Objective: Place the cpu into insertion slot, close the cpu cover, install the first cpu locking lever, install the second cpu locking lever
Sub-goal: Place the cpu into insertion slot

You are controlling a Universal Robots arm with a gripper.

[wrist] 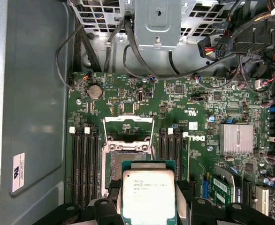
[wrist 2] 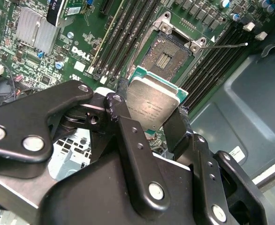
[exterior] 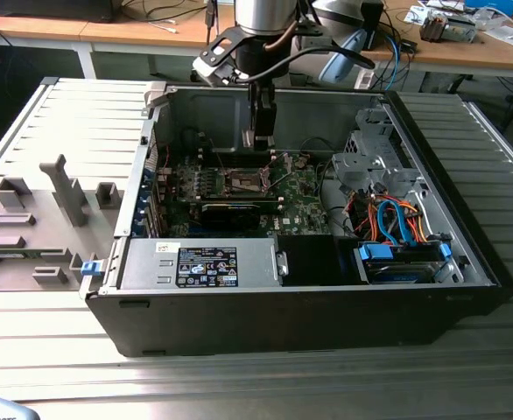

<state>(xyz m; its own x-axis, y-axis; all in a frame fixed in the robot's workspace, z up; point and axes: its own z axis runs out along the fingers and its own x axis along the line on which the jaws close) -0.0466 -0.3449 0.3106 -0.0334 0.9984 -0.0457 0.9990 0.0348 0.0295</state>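
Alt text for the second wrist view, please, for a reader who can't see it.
The end effector clamps the cpu by its edges, metal top showing. The cpu is not yet in the empty insertion slot on the green circuit board beyond it.

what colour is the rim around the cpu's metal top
Teal-green border on the cpu; clearest in the first wrist view.

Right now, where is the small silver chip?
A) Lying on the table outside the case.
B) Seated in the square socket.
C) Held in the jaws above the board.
C: in the second wrist view the jaws clamp the cpu, short of the bare insertion slot.
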